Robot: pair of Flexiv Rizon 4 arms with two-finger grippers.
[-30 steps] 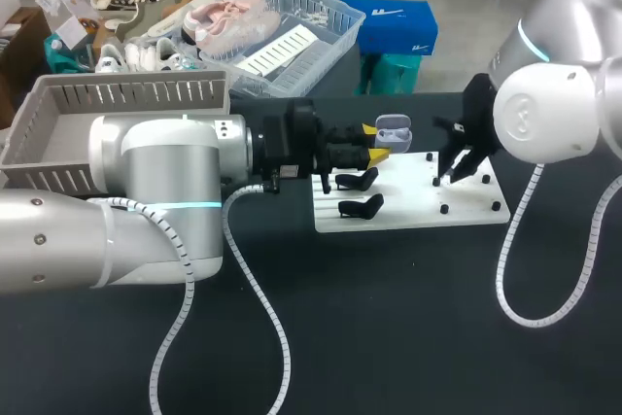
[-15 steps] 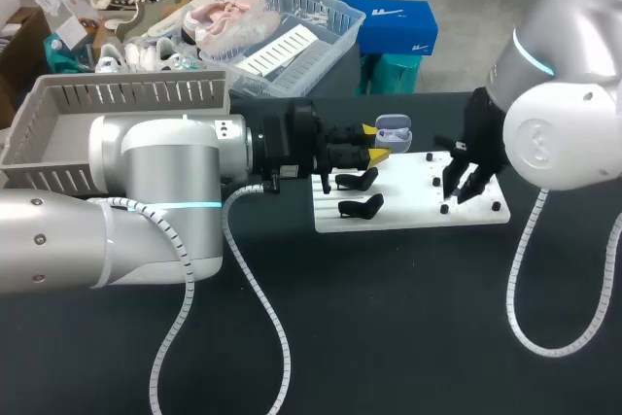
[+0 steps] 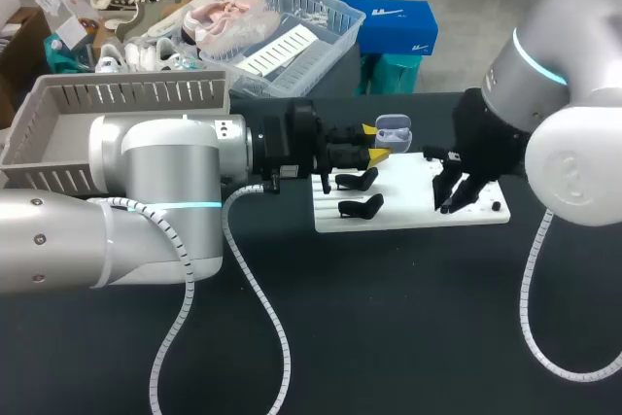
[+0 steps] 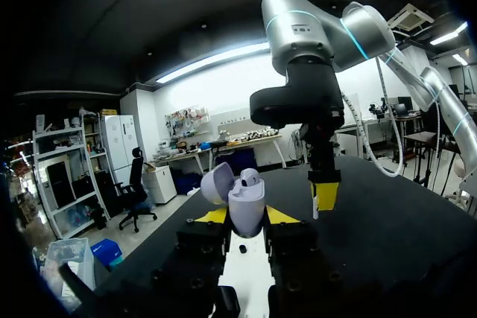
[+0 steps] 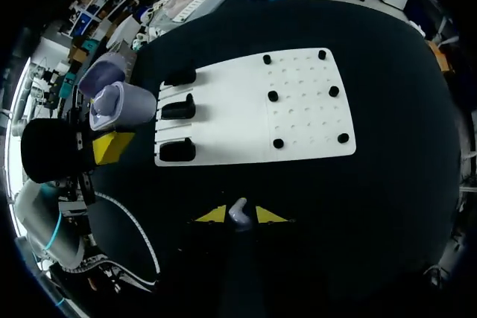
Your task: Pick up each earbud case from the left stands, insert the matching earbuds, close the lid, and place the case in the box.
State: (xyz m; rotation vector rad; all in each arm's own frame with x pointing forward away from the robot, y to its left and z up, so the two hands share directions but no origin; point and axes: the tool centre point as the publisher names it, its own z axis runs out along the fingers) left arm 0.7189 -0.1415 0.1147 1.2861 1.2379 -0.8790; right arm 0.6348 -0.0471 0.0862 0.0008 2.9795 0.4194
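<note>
A lavender earbud case (image 3: 393,129) with its lid open is held upright above the white board's (image 3: 408,213) back edge, my left gripper (image 3: 375,145) shut on it. In the left wrist view the case (image 4: 246,210) sits between the yellow tips with one earbud (image 4: 250,178) in it. My right gripper (image 3: 455,191) hangs over the board's right part. It is shut on a small white earbud (image 5: 238,211), pinched between its yellow tips (image 5: 236,216). From there the case (image 5: 123,103) lies far ahead and to one side.
Three black stands (image 5: 179,113) line the board's left part and stand bare. Small black pegs (image 5: 273,96) dot its right part. A grey slatted box (image 3: 58,133) stands at the table's back left, partly behind my left arm.
My right gripper has moved with the earbud toward the board's front edge. The left arm and the case have stayed put.
</note>
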